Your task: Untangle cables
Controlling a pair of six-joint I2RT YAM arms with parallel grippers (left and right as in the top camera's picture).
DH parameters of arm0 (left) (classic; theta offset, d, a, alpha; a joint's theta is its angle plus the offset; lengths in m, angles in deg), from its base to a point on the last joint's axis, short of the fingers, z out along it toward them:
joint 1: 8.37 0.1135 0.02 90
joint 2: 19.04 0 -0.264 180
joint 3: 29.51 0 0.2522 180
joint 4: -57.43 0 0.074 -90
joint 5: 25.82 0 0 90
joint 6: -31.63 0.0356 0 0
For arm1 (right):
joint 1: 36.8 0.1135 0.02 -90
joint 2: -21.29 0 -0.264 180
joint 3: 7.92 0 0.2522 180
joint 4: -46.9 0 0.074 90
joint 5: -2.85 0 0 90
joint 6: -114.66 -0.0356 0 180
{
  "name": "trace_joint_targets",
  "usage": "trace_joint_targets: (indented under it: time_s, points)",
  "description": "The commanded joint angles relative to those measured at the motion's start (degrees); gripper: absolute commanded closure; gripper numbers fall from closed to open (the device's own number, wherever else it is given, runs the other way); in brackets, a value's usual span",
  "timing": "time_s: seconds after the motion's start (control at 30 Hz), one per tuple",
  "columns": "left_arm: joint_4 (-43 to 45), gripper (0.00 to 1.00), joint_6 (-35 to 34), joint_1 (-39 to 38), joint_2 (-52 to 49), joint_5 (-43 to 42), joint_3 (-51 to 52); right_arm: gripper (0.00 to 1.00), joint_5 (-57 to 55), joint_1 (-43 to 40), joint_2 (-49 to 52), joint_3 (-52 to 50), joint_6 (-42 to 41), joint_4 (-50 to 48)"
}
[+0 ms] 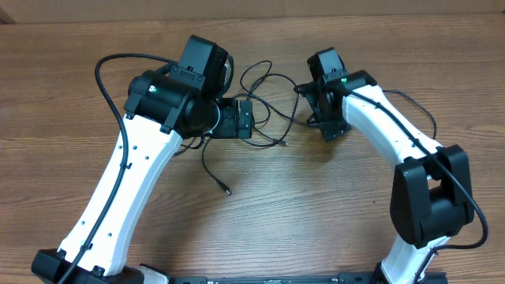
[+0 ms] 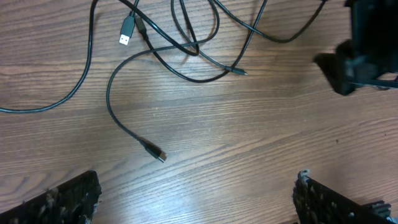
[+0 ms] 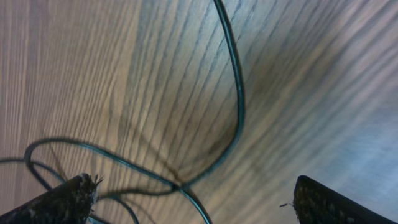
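On the wooden table (image 2: 261, 137), thin black cables (image 2: 196, 53) lie looped between the arms, the left gripper (image 2: 198, 180) and right gripper (image 3: 194, 182) both spread wide, clasping nothing

No legible writing in view.
No letters, numbers or brand marks are showing on the cables (image 1: 264, 95), arms (image 1: 134, 170) or table (image 1: 316, 213); only small green lights (image 1: 152, 89) are glowing, at ten and two o'clock overhead.
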Motion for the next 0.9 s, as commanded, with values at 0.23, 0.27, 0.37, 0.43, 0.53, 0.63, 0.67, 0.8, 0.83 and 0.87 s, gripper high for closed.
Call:
trace_joint_targets:
  time_s: [0.23, 0.27, 0.37, 0.43, 0.53, 0.63, 0.67, 0.8, 0.83, 0.87]
  points:
    - [0.1, 0.00, 0.0, 0.2, 0.4, -2.1, 0.3, 0.28, 3.5, 0.0, 0.5, -11.8, -5.1, -16.7]
    - [0.1, 0.00, 0.0, 0.2, 0.4, -2.1, 0.3, 0.30, 4.1, 0.0, 0.5, -12.5, -5.9, -17.5]
    - [0.7, 0.01, 0.0, 0.2, 0.4, -2.3, 0.3, 0.31, 4.7, 0.3, 0.5, -14.1, -9.7, -18.0]
    - [0.9, 0.00, 0.0, 0.2, 0.4, -3.0, 0.3, 0.30, 4.6, 0.6, 0.5, -14.4, -10.7, -18.3]
    - [1.0, 0.01, 0.0, 0.2, 0.4, -3.5, 0.3, 0.30, 4.6, 1.1, 0.6, -14.5, -10.7, -19.6]
    - [1.0, 0.01, 0.0, 0.2, 0.4, -3.5, 0.3, 0.38, 4.4, 1.6, 0.7, -14.5, -10.7, -20.0]
    - [1.0, 0.01, 0.0, 0.2, 0.4, -3.5, 0.3, 0.42, 4.4, 1.7, 0.8, -14.5, -10.7, -20.4]
    - [0.9, 0.02, 0.0, 0.2, 0.4, -3.5, 0.3, 0.43, 4.2, 2.5, 1.9, -14.5, -10.6, -21.8]
    - [0.9, 0.02, 0.0, 0.2, 0.4, -3.5, 0.3, 0.43, 4.2, 2.7, 2.3, -14.5, -10.6, -22.2]
    - [0.9, 0.02, 0.0, 0.2, 0.4, -3.5, 0.3, 0.46, 4.2, 3.0, 3.0, -14.5, -10.6, -22.7]
